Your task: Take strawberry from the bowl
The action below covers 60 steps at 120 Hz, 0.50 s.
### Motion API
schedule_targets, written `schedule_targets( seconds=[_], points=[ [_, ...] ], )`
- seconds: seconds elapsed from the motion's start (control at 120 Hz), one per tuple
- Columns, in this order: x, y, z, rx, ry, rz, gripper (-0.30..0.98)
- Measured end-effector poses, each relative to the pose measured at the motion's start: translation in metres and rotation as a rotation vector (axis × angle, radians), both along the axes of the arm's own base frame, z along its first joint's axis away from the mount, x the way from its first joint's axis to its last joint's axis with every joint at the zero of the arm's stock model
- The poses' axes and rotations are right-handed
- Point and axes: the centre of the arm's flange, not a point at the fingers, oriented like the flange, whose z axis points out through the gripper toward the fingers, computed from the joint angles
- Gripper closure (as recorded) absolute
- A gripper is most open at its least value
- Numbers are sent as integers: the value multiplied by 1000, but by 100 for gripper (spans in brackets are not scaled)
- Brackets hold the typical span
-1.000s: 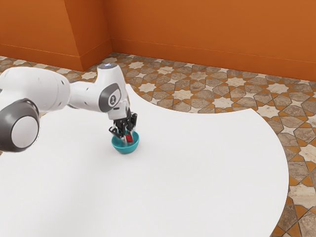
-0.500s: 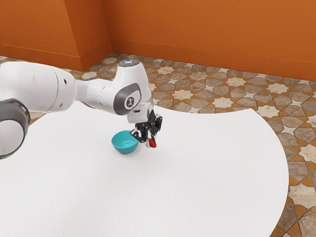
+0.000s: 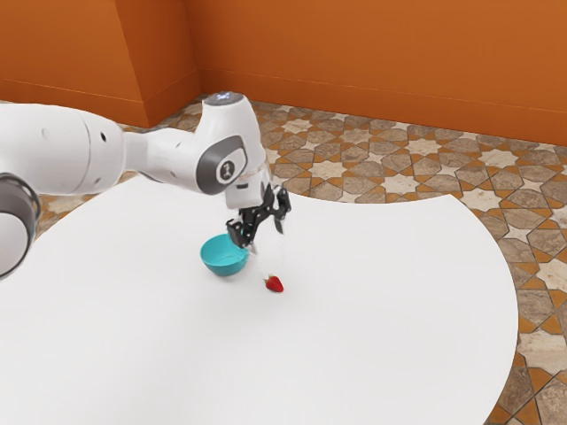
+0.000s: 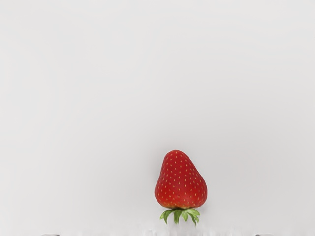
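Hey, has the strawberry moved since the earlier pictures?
Yes. The strawberry has left the unmoved teal bowl, toward the exterior view's right, and now lies on the white table.

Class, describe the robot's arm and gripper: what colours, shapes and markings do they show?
The arm is white, with smooth rounded segments, dark grey rings around pale discs, and a dark top cap bearing a small bluish mark. The gripper is black, angular and two-fingered.

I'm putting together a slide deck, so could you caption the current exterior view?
Strawberry on the white table beside the teal bowl, with the open hand above the table.
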Motion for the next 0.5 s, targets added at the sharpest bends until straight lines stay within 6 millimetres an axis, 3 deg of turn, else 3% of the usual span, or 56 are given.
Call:
schedule_targets(
  seconds=[0.092, 0.25, 0.367, 0.5],
  points=[
    [-16, 1, 80, -16, -63, 51, 10],
    [-56, 21, 192, -40, -101, 169, 5],
    [-87, 56, 240, -41, -65, 333, 3],
    [-122, 87, 275, -22, 27, 589, 1]
  ],
)
